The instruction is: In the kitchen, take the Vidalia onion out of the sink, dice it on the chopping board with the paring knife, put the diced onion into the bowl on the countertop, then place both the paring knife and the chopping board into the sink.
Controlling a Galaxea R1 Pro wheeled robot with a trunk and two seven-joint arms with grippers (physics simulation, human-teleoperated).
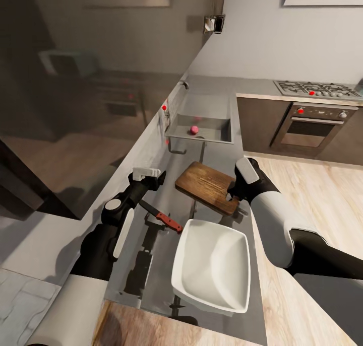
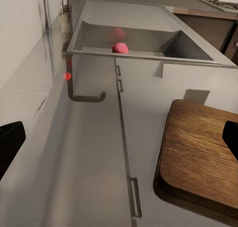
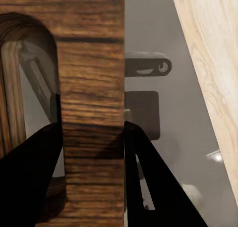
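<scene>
- The job looks barely begun to me: the Vidalia onion [image 1: 193, 130], a small pinkish-red ball, sits on the floor of the sink [image 1: 222, 134], near the wall closest to the robot, and nothing has been cut.
- The bowl [image 1: 212, 265] is empty, a white squarish dish with flared sides, resting on the countertop [image 1: 151, 255] at its near end, a little in from the front edge.
- The paring knife [image 1: 162, 217] lies flat on the countertop between the left arm and the bowl, its reddish handle toward the bowl and its dark blade pointing back at the left gripper [image 1: 147, 175].
- The chopping board [image 1: 209, 187] is dark brown with clear grain, set at a slant between sink and bowl; it seems slightly raised at one corner, though I can't be sure.
- The right gripper [image 3: 91, 138] is clamped on the board's handle end, one dark finger through the oval slot, the other on the outer edge.
- The left gripper hovers above the countertop beside the board with its fingers spread wide and nothing between them.
- Still to come, as I judge it: fetching the onion, dicing, filling the bowl, then knife and board into the sink.
</scene>
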